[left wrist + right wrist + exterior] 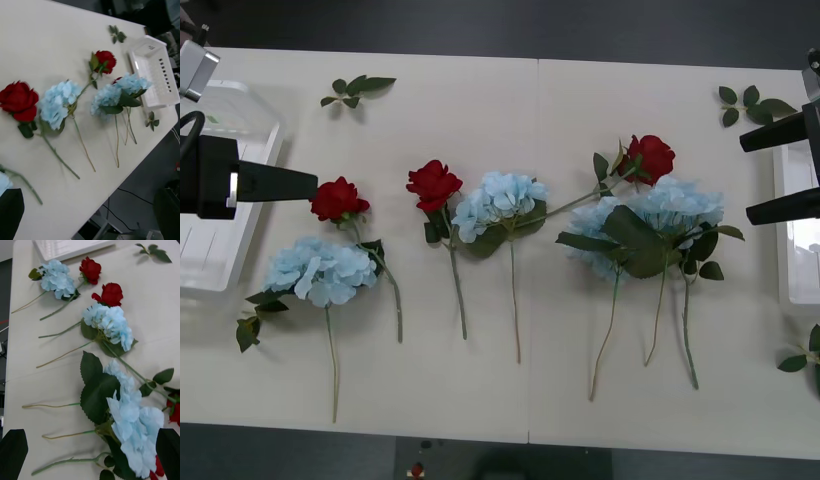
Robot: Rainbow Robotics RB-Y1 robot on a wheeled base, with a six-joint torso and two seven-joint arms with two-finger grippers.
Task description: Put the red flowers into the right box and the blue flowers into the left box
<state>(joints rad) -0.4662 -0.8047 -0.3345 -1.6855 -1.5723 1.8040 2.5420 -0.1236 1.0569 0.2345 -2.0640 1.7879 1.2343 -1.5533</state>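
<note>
Four red flowers and four blue flowers lie loose on the pale surface, none in a tray. At my far left the left box sits on the surface's edge, and my left end effector hovers over its inner rim, pointing at the leftmost rose; its fingers stand wide open. Just below that rose lies a blue cluster. Nearer the middle, a second rose touches another hydrangea. Farther right, the third rose rests against two overlapping blue heads, their stems running toward me. At the far right my right end effector hangs spread wide and grasping nothing, beside the right box. Loose leaf sprigs lie near the far corners.
</note>
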